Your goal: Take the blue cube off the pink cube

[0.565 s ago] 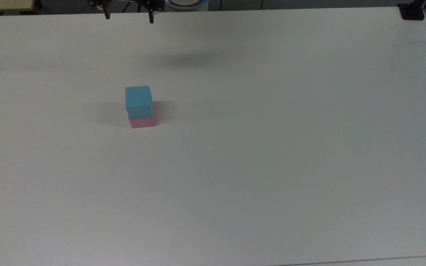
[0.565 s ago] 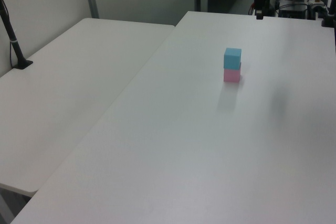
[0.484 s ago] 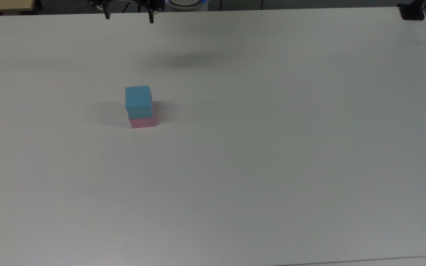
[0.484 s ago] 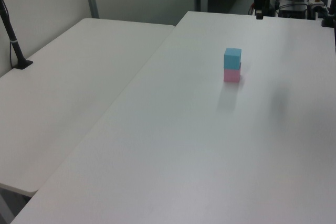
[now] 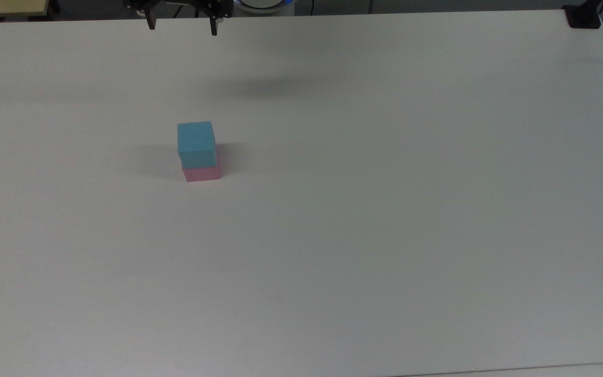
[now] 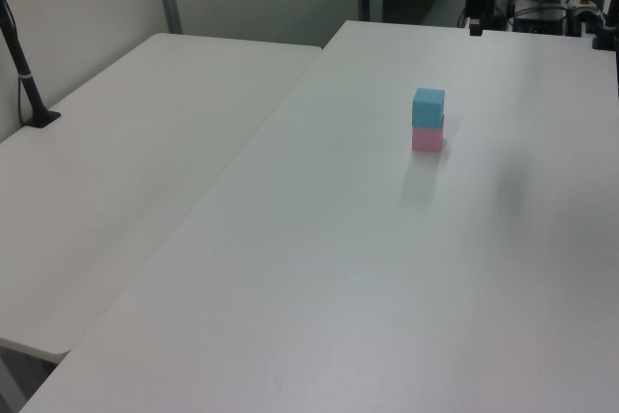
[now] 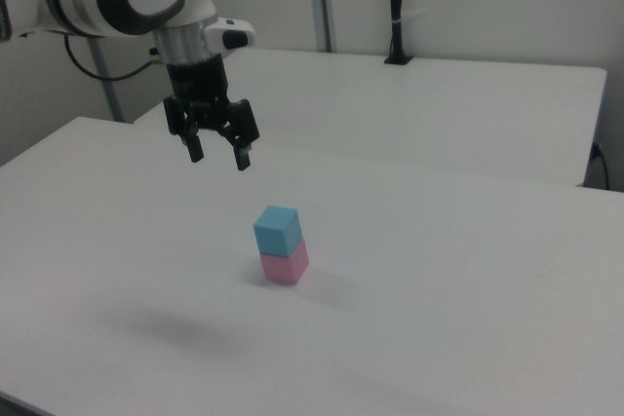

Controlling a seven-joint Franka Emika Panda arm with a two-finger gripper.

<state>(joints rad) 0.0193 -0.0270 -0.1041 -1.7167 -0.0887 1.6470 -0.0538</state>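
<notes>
- The blue cube sits squarely on the pink cube; the stack stands on the white bench, toward the top view's left.
- The claw hangs well above the bench, apart from the stack, fingers spread and empty.
- Progress: nothing is done yet. Approach, descent, grasp and lift-off all remain.

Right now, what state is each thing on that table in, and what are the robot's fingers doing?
blue cube: stacked on top of the pink cube, upright, nothing gripping it.
pink cube: resting on the table, carrying the blue cube.
gripper: fingers spread open, empty, hanging in the air above the table, apart from the stack.
table: white, holding the two-cube stack.
</notes>
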